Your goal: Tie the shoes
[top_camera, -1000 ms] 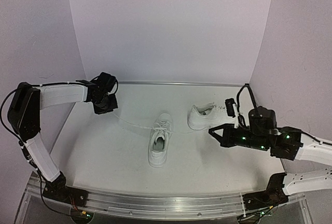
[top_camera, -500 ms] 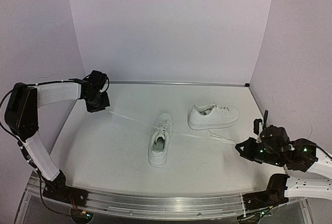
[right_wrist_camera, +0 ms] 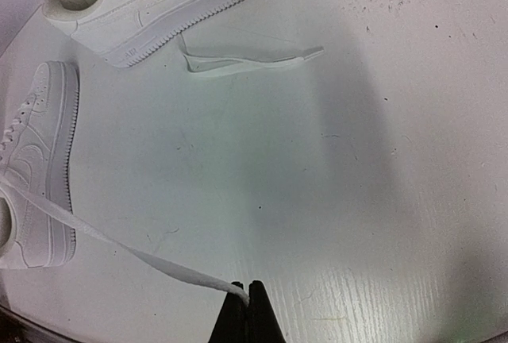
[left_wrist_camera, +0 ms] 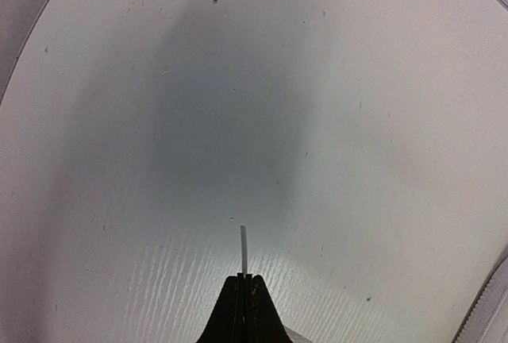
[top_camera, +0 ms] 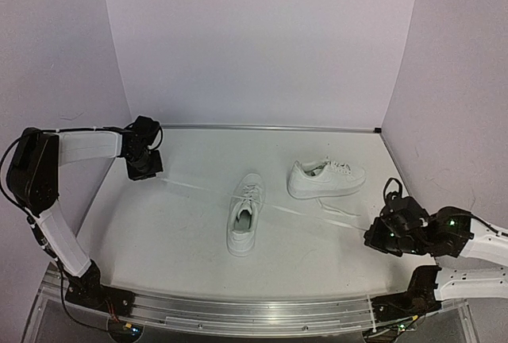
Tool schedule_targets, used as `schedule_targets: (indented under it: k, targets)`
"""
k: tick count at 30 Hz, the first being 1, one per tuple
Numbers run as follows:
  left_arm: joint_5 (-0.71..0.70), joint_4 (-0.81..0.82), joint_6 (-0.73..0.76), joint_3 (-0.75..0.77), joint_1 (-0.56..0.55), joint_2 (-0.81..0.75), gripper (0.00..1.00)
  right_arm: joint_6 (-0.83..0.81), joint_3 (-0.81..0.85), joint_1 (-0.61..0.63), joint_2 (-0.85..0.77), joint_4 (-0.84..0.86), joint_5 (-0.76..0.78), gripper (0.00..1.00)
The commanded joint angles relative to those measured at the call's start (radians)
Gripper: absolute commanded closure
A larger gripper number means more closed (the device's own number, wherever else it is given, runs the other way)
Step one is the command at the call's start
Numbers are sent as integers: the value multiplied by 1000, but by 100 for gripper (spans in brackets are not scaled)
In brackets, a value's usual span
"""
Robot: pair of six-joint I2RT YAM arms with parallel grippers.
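Two white shoes lie on the white table. One shoe point(top_camera: 244, 217) is in the middle, toe toward the back; the other point(top_camera: 325, 178) stands upright behind and to its right. My left gripper point(top_camera: 149, 172) is at the far left, shut on the tip of a lace point(left_wrist_camera: 244, 249) stretched from the middle shoe. My right gripper point(top_camera: 370, 237) is at the near right, shut on that shoe's other lace point(right_wrist_camera: 119, 244), which is also pulled out. The right wrist view shows the middle shoe point(right_wrist_camera: 41, 160) at the left and the second shoe point(right_wrist_camera: 159, 1) at the top.
The second shoe's loose laces point(right_wrist_camera: 238, 61) lie on the table in front of it. Lilac walls enclose the table on the left, back and right. A metal rail point(top_camera: 238, 311) runs along the near edge.
Both grippers have pulled outward with the laces: the left toward the far left wall, the right toward the near right corner. The laces are now stretched out from the middle shoe.
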Motion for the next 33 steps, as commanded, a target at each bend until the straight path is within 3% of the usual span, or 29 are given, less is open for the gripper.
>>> schedule_targets:
  k: [1,8,16,20,22,25,29,33]
  targets:
    - [73,36,87,3,20,18,100,-66,51,6,53,-15,48,100]
    - [252,72,160,-8,-6,60,100,-324,152,6,347,217,-99,97]
    - [320,76,159,-61,-13,69,97,-413,243,7,573,256,-140,91]
    - [263,63,141,-83,-12,50,83,-394,210,6,568,257,-173,70]
    - [258,56,134,-84,-11,44,71,-376,179,7,543,257,-201,55]
    - [196,42,129,-81,-10,22,46,-349,134,6,477,255,-237,42]
    - [128,31,131,-80,0,-52,5,-342,108,6,354,240,-230,32]
    - [163,42,216,-60,-4,-104,0,-390,118,7,261,243,-195,26]
